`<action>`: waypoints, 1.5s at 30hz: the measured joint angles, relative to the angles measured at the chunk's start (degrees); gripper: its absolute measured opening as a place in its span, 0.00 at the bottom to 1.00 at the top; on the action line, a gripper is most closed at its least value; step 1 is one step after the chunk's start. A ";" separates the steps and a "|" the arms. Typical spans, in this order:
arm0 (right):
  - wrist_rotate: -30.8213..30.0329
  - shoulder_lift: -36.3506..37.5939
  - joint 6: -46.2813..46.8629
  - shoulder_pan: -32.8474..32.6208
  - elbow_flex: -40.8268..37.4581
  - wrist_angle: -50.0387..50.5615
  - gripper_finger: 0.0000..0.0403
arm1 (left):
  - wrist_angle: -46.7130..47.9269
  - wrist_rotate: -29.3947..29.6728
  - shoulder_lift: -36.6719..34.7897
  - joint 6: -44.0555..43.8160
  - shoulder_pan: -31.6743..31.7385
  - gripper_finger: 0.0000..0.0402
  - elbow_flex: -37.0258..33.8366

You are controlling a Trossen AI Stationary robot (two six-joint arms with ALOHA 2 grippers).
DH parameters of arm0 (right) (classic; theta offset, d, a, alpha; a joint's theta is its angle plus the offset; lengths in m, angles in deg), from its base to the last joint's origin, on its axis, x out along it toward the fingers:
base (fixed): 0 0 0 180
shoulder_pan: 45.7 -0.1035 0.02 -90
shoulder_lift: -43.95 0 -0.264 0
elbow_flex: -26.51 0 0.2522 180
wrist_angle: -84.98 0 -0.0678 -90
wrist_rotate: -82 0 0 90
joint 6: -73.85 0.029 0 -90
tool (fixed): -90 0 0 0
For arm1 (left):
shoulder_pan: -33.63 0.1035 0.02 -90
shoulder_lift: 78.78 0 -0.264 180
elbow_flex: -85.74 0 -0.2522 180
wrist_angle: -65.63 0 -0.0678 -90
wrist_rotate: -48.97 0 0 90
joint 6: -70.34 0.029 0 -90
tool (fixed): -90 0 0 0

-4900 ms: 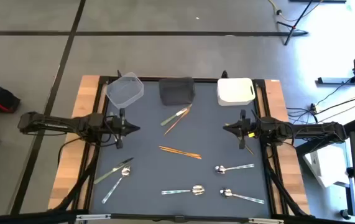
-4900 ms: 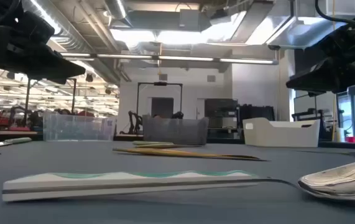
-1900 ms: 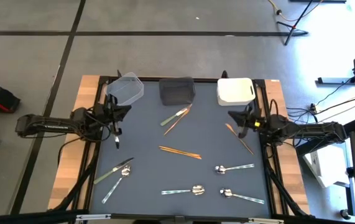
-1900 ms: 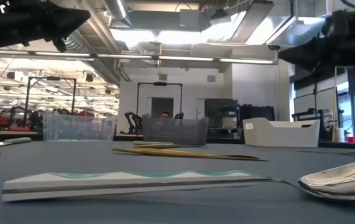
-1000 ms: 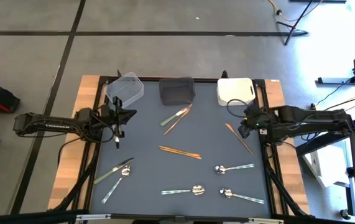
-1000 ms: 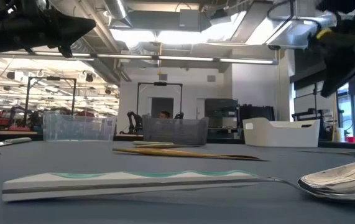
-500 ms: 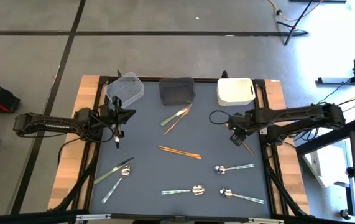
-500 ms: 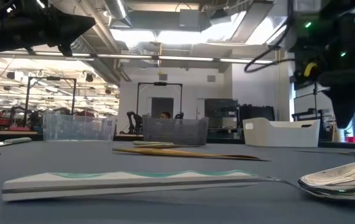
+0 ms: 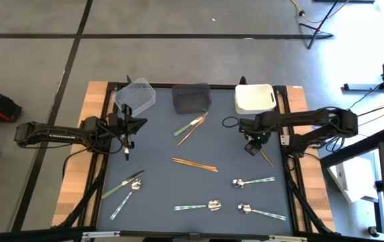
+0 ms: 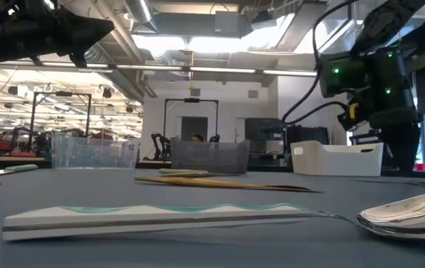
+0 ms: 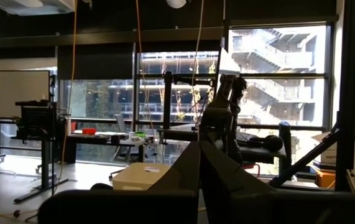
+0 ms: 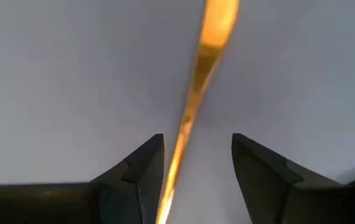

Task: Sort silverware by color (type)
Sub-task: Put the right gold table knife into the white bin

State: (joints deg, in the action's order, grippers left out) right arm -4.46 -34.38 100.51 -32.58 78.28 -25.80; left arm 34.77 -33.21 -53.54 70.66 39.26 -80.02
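The silverware lies scattered on the dark mat: a copper-orange piece [image 9: 267,159] at the right, another copper piece [image 9: 195,164] in the middle, green and copper pieces [image 9: 190,124] near the far bins, a green piece [image 9: 123,183] and spoon [image 9: 126,200] at the near left, and three spoons [image 9: 253,181] at the near right. My right gripper [image 9: 251,146] points down over the right copper piece [image 12: 208,50]. It is open, with one finger on either side of the piece [image 12: 196,138]. My left gripper [image 9: 140,122] hovers shut and empty at the far left [image 11: 199,144].
Three bins stand along the far edge: a clear one [image 9: 135,95], a dark one [image 9: 191,97] and a white one [image 9: 255,98]. Wooden rails border the mat at left [image 9: 84,154] and right. A spoon bowl [image 10: 406,216] lies close to the low camera.
My right gripper has moved down. It has tipped from level to pointing at the mat and now stands over the right copper piece. The arm's elbow has swung toward the far edge. No silverware has moved.
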 joint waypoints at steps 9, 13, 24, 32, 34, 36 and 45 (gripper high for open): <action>2.29 -3.09 -0.17 0.07 -3.76 -3.38 0.42 | -0.03 0.00 0.00 -1.08 -0.01 0.00 0.01; 2.33 -3.09 -0.44 0.02 -3.84 -4.09 0.31 | -0.07 0.01 0.00 -1.16 -0.01 0.00 0.01; 2.04 -3.16 -4.30 0.00 -3.91 -4.69 0.02 | -0.07 0.43 0.00 -1.20 -0.02 0.00 0.01; 1.67 -2.18 -4.64 -0.04 -2.58 -3.88 0.01 | -0.09 0.43 0.00 -1.20 -0.02 0.00 0.01; 0.37 -1.15 -4.75 -0.04 -1.61 -3.65 0.01 | -0.09 0.43 0.00 -1.20 -0.02 0.00 0.01; -0.41 0.16 -4.84 0.02 -0.18 -3.42 0.01 | -0.09 0.43 0.00 -1.20 -0.02 0.00 0.01; -0.55 5.43 -8.52 0.00 5.19 1.97 0.00 | -0.13 1.15 -0.01 -1.20 0.00 0.00 0.01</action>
State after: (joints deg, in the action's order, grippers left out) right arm -5.01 -28.95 91.99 -32.58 83.47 -23.83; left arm 34.64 -32.06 -53.55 69.46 39.26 -80.01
